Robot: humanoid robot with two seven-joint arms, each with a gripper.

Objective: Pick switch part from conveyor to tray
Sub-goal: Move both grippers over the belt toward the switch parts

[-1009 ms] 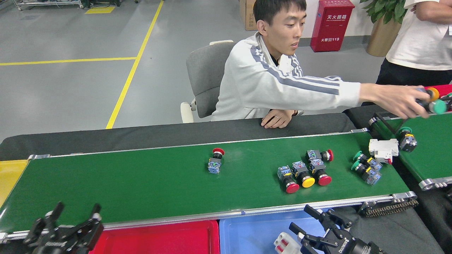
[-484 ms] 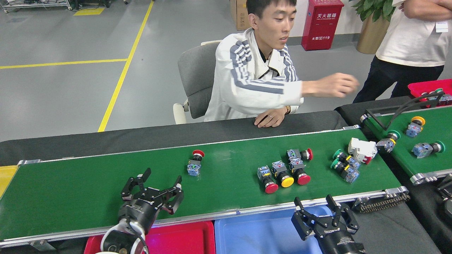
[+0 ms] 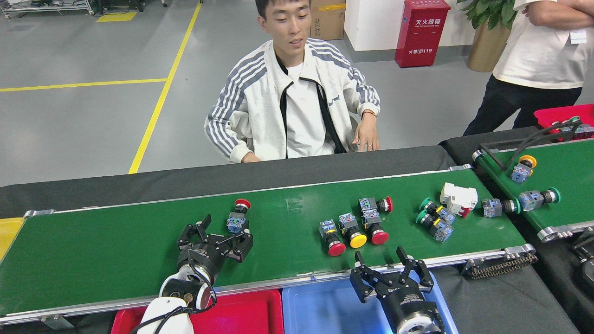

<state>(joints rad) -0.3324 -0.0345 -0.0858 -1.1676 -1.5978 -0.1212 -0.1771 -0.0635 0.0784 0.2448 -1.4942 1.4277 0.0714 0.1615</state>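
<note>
The red tray lies at the near edge directly beneath the left arm, and the blue tray sits beside it under the right arm. The left end effector hovers over the conveyor with its fingers spread wide and nothing between them; half a second ago it hung further left and nearer the belt's front rail, so it has advanced toward the switch part. That red-capped switch now lies just beyond the left end effector's right finger, close but apart from it (it has drifted left with the belt since the earlier frame). The right end effector is also open and empty, poised at the conveyor's near rail above the blue tray; it has shifted left and slightly forward. Just beyond it lies a cluster of switches with red and yellow caps, and further to its right a pair of green-capped switches next to a white breaker, all carried leftward from their earlier places. Beyond the belt, the seated person now faces the counter with arms drawn back, where earlier one arm reached out to the right.
</note>
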